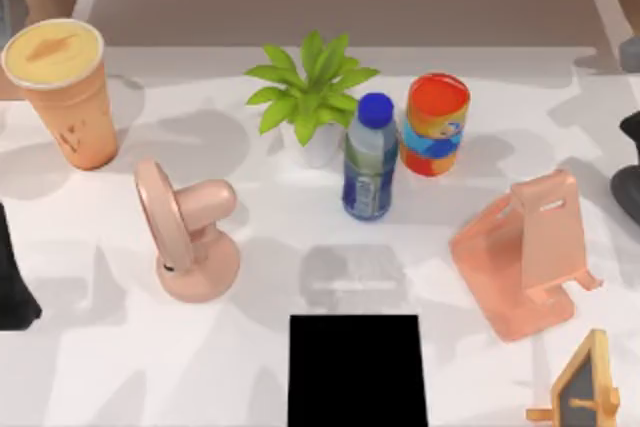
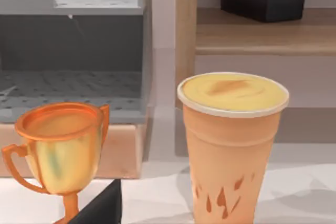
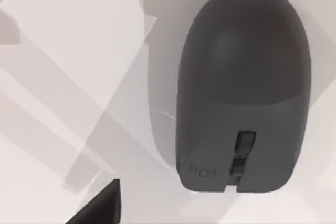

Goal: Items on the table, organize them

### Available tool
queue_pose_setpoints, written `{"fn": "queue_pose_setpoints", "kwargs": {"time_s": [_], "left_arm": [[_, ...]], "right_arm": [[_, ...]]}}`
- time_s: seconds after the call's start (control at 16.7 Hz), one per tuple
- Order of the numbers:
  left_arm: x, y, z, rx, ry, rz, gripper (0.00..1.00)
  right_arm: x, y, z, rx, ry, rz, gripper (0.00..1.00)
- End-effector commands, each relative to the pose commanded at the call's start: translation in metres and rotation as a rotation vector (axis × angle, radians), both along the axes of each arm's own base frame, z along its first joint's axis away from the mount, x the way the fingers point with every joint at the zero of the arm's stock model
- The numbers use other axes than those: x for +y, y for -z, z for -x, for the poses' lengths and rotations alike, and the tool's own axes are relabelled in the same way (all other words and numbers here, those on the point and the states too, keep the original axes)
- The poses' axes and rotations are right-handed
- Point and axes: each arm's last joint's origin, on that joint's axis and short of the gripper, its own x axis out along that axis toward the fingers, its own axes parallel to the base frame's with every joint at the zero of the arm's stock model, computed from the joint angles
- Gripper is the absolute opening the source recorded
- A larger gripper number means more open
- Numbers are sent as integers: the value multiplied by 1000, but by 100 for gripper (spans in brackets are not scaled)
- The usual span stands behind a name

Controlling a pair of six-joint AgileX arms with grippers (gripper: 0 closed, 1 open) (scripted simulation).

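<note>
The left arm point(image 1: 15, 282) sits at the table's point(image 1: 120, 367) left edge, and I cannot tell how its pincer stands; the orange cup point(image 1: 62, 90) is upright at the far left, beside a gold trophy point(image 2: 58, 153) in the left wrist view. Rightward stand a pink fan point(image 1: 185, 232), a blue-capped bottle point(image 1: 370, 157) and a pink stand point(image 1: 525, 252). The right wrist view looks down on the dark grey mouse point(image 3: 241, 87) lying flat on the table; that pincer's state I cannot tell either.

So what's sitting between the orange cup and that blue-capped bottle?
In the top view, the orange cup and the bottle have the pink fan and the small green potted plant between them, standing on the white table.
</note>
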Motion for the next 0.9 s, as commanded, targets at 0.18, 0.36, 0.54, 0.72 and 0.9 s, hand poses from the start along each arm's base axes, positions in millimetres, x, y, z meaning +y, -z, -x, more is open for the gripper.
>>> {"fn": "queue_pose_setpoints", "kwargs": {"time_s": [0.18,0.36,0.54,0.72,0.9], "left_arm": [[0,0,0,0,0,0,100],[0,0,0,0,0,0,100],[0,0,0,0,0,0,100],[0,0,0,0,0,0,100],[0,0,0,0,0,0,100]], "right_arm": [[0,13,-1,5,-2,0,100],[0,45,-3,0,-2,1,100],[0,78,-2,-4,-2,1,100],[0,90,0,2,-2,1,100],[0,90,0,2,-2,1,100]]}}
